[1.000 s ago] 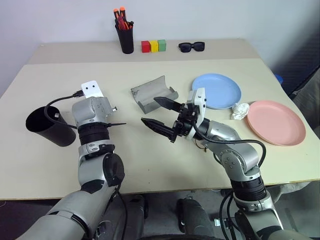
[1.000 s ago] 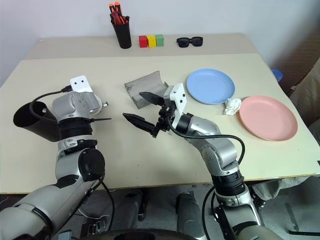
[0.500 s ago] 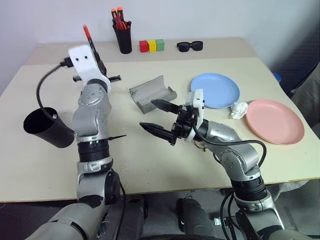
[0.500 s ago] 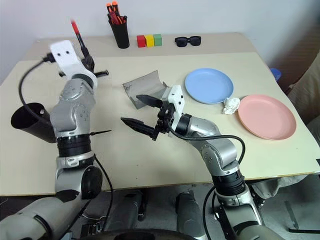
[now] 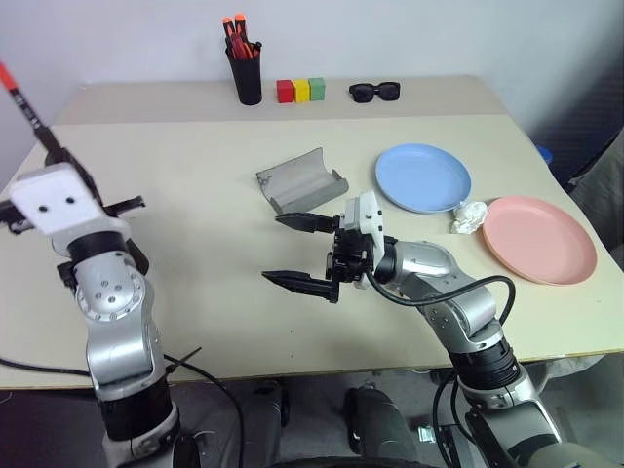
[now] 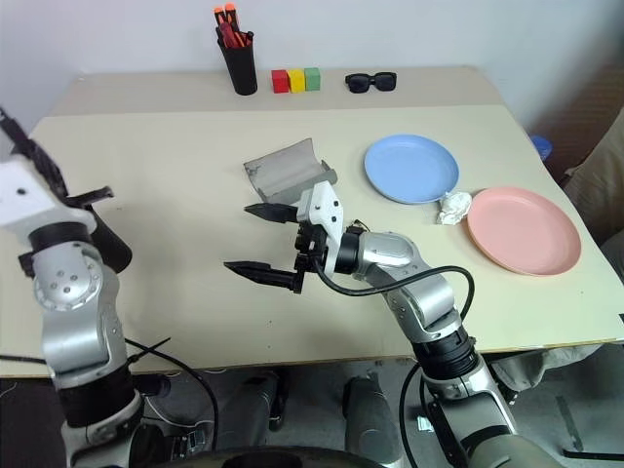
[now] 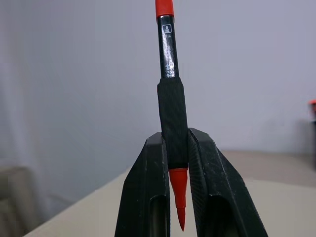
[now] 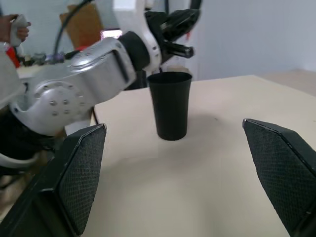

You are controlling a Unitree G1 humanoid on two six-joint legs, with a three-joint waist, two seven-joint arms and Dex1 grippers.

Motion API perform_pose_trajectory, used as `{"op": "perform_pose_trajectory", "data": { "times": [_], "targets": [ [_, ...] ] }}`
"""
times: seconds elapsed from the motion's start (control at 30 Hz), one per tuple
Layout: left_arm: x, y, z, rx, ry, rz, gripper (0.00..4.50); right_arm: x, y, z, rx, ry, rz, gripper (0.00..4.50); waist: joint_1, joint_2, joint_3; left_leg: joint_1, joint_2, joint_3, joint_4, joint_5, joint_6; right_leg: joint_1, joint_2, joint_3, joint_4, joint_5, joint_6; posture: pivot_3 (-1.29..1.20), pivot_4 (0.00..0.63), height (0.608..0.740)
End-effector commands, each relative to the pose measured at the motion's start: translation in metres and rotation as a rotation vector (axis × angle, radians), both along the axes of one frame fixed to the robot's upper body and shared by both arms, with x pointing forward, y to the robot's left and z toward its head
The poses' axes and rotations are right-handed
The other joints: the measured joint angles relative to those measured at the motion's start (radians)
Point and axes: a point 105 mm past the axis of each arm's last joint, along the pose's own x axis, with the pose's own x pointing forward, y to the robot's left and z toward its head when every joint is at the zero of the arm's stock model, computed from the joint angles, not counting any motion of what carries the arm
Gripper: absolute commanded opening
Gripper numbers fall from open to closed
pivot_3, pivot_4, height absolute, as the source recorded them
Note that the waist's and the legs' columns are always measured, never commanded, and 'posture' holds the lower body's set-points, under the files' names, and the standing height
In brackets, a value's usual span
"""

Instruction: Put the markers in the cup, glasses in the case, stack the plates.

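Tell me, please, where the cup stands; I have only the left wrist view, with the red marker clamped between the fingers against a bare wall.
Observer: The cup stands upright on the table, close beside the left arm.
Operator: Thank you. Is the right gripper near it?
Observer: No, the right gripper hovers open and empty over mid-table, in front of the open case.
Operator: And are the plates stacked?
Observer: Not yet. The blue plate and the pink plate lie apart, with a crumpled white paper between them.
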Motion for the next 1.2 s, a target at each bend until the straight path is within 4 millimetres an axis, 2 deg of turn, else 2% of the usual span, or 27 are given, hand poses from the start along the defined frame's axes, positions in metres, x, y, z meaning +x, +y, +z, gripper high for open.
{"op": "perform_pose_trajectory", "data": {
  "times": [0.03,0.2,0.33,0.7,0.97,1.2],
  "targets": [
    [-0.018,0.002,0.006,0.011,-0.052,0.056,0.02,-0.001,0.004,0.009,0.017,-0.059,0.022,4.50,0.000,0.000,0.000,0.000,0.000,0.000,0.000,0.000,0.000,0.000,0.000,0.000,0.000,0.000,0.000,0.00,0.150,0.740],
    [-0.025,0.005,-0.011,0.015,-0.005,0.106,0.02,0.000,0.004,0.008,0.016,-0.061,0.024,4.50,-0.002,0.000,0.000,0.000,0.000,0.000,0.000,0.000,0.000,0.000,0.000,0.000,0.000,0.000,0.000,0.00,0.150,0.740],
    [-0.023,0.008,-0.024,0.011,0.032,0.108,0.02,-0.001,0.004,0.007,0.015,-0.060,0.021,4.50,0.000,0.000,0.000,0.000,0.000,0.000,0.000,0.000,0.000,0.000,0.000,0.000,0.000,0.000,0.000,0.00,0.150,0.740],
    [-0.014,0.016,-0.038,0.005,0.052,0.093,0.02,-0.001,0.003,0.007,0.019,-0.057,0.005,4.50,-0.002,0.000,0.000,0.000,0.000,0.000,0.000,0.000,0.000,0.000,0.000,0.000,0.000,-0.002,-0.003,0.00,0.150,0.740],
    [-0.017,0.015,-0.042,0.008,0.063,0.104,3.97,-0.001,0.002,0.006,0.019,-0.054,0.000,4.50,-0.001,0.000,0.000,0.000,0.000,0.000,0.000,0.000,0.000,0.000,0.000,0.000,0.000,-0.002,-0.003,0.00,0.150,0.740],
    [-0.016,0.014,-0.046,-0.003,0.067,0.100,3.97,-0.002,0.002,0.006,0.018,-0.052,0.003,4.50,-0.002,0.000,0.000,0.000,0.000,0.000,0.000,0.000,0.000,0.000,0.000,0.000,0.000,-0.002,-0.003,0.00,0.150,0.740]
  ]
}}
